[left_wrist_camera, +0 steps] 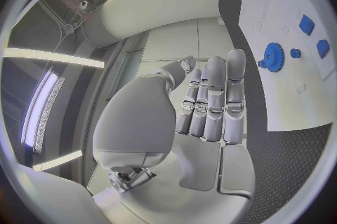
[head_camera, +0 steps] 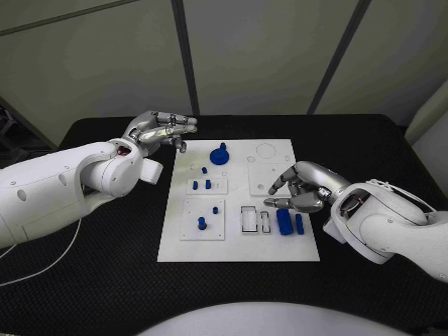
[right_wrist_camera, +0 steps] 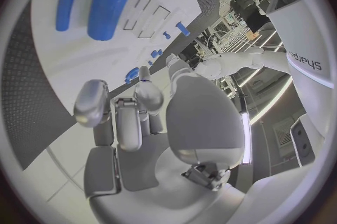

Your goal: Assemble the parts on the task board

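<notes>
The white task board (head_camera: 239, 241) is laid in the middle of the black desk (head_camera: 103, 273). A blue gear (head_camera: 220, 155) is seated near the board's far edge, small blue pegs (head_camera: 201, 223) are stood in the plates along its left side, and two loose blue bars (head_camera: 285, 222) are lain near its right edge, beside two empty rectangular slots (head_camera: 250, 219). The left hand (head_camera: 162, 131) is held just off the board's far-left corner, fingers loosely curled, nothing grasped. The right hand (head_camera: 303, 187) is poised over the board's right edge, just beyond the bars, fingers parted and empty. A pick-up appears to be in preparation: the right hand would need to be lowered onto a bar, closed on it, and the bar carried to a slot.
</notes>
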Robot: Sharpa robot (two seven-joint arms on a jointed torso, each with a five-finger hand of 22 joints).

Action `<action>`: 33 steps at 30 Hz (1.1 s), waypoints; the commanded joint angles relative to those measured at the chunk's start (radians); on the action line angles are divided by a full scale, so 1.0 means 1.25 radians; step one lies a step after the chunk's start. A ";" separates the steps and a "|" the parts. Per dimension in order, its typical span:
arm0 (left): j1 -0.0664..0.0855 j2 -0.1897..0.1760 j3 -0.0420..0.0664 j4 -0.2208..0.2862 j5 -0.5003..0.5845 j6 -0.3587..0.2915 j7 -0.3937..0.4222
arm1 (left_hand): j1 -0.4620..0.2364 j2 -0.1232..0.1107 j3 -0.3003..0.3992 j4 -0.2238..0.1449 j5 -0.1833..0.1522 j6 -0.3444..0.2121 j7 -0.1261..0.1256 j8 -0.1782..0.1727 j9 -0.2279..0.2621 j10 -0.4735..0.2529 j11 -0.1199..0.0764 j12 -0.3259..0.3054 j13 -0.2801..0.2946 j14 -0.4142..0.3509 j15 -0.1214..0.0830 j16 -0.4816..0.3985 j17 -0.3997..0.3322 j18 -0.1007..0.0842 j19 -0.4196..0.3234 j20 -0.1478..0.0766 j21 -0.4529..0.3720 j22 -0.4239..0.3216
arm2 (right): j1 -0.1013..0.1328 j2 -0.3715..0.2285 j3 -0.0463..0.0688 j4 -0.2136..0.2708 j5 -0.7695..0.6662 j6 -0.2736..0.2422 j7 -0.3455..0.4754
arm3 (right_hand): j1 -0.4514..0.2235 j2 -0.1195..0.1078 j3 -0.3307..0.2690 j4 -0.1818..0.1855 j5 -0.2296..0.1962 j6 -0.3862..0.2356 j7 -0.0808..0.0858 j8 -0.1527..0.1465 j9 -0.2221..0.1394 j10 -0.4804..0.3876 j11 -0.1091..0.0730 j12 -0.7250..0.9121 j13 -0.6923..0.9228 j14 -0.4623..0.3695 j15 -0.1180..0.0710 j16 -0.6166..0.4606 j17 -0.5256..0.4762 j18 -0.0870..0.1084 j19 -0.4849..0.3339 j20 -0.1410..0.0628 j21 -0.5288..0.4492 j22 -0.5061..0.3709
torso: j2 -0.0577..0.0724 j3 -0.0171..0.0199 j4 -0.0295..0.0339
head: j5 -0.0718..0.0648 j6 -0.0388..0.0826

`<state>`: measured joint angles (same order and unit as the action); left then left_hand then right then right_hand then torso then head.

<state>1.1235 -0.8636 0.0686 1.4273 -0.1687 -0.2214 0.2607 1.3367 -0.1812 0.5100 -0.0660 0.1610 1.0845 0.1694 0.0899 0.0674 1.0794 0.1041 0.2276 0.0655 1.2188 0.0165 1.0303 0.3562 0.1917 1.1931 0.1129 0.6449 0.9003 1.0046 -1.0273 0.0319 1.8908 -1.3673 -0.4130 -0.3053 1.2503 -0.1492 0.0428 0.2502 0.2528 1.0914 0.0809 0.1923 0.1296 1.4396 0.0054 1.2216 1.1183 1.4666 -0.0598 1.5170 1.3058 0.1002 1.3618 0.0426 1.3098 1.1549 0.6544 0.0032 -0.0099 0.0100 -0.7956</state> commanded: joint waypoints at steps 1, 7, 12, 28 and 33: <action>0.001 0.001 0.000 0.001 0.001 0.016 0.007 | -0.008 0.000 -0.003 0.004 0.001 0.000 0.001 -0.005 -0.001 -0.007 0.001 0.004 0.000 -0.006 0.001 -0.003 -0.002 -0.008 -0.004 0.000 -0.005 -0.001 | 0.000 -0.022 0.001 0.017 0.005 0.016 -0.094 | 0.009 0.014 -0.048 0.024 0.003 0.002 0.003 0.023 0.016 0.017 -0.001 0.105 0.131 0.069 0.000 0.016 0.139 -0.016 0.011 0.004 0.019 0.028 | -0.003 0.0014 -0.0078 | -0.015 0.002; 0.000 0.001 -0.001 0.001 0.001 0.018 0.008 | -0.009 0.000 -0.004 0.004 0.001 0.000 0.001 -0.005 -0.001 -0.008 0.001 0.005 0.000 -0.006 0.001 -0.003 -0.002 -0.008 -0.004 0.001 -0.005 -0.001 | -0.001 -0.045 0.000 0.041 -0.065 0.007 -0.158 | 0.005 0.019 -0.113 0.032 0.020 -0.008 0.001 0.051 0.038 0.054 -0.001 0.189 0.244 0.075 0.000 0.029 0.172 -0.021 0.025 0.006 0.039 0.059 | -0.002 0.0012 -0.0092 | -0.031 0.001; 0.000 0.001 -0.001 0.002 0.001 0.019 0.008 | -0.011 -0.001 -0.005 0.005 0.001 0.000 0.001 -0.005 -0.001 -0.008 0.001 0.005 0.000 -0.006 0.001 -0.003 -0.002 -0.008 -0.004 0.001 -0.006 -0.001 | -0.007 -0.048 -0.001 0.048 -0.105 0.041 -0.209 | -0.017 0.019 -0.145 0.034 0.038 -0.017 0.001 0.063 0.048 0.055 0.000 0.194 0.254 0.077 0.000 0.031 0.180 -0.022 0.027 0.006 0.044 0.066 | -0.002 -0.0011 -0.0075 | -0.036 0.000; 0.000 -0.002 -0.001 0.004 0.001 0.018 0.008 | -0.011 -0.001 -0.005 0.005 0.001 0.000 0.001 -0.005 -0.001 -0.008 0.001 0.005 0.000 -0.006 0.001 -0.003 -0.002 -0.008 -0.004 0.001 -0.006 -0.001 | -0.037 -0.027 -0.002 0.044 -0.185 0.096 -0.268 | -0.040 0.014 -0.167 0.035 0.072 -0.017 -0.003 0.084 0.063 0.051 -0.003 0.188 0.253 0.077 -0.002 0.032 0.181 -0.023 0.027 0.006 0.046 0.070 | -0.001 -0.0005 -0.0060 | -0.041 -0.007; 0.000 -0.003 -0.001 0.005 0.001 0.018 0.007 | -0.011 -0.001 -0.005 0.005 0.001 0.000 0.001 -0.005 -0.001 -0.008 0.001 0.005 0.000 -0.006 0.001 -0.003 -0.002 -0.008 -0.004 0.001 -0.006 -0.001 | -0.044 -0.016 -0.002 0.037 -0.188 0.108 -0.268 | -0.036 0.016 -0.166 0.035 0.081 -0.017 -0.004 0.090 0.067 0.051 -0.004 0.188 0.253 0.077 -0.002 0.032 0.181 -0.023 0.026 0.005 0.046 0.070 | 0.000 0.0000 -0.0062 | -0.038 -0.009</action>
<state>1.1220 -0.8669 0.0667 1.4306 -0.1687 -0.2090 0.2616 1.3328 -0.1853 0.5071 -0.0631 0.1610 1.0845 0.1694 0.0899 0.0676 1.0760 0.1076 0.2276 0.0656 1.2186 0.0167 1.0303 0.3545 0.1917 1.1932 0.1128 0.6411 0.8996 0.9506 -1.0497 0.0298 1.9380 -1.5742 -0.3119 -0.6249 1.2078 -0.1339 -0.1595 0.2963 0.3534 1.0760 0.0800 0.2989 0.2121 1.4615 0.0053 1.4583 1.3079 1.4667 -0.0594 1.5507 1.3078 0.0850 1.3887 0.0499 1.3612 1.2415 0.6532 0.0026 -0.0182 -0.0399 -0.8061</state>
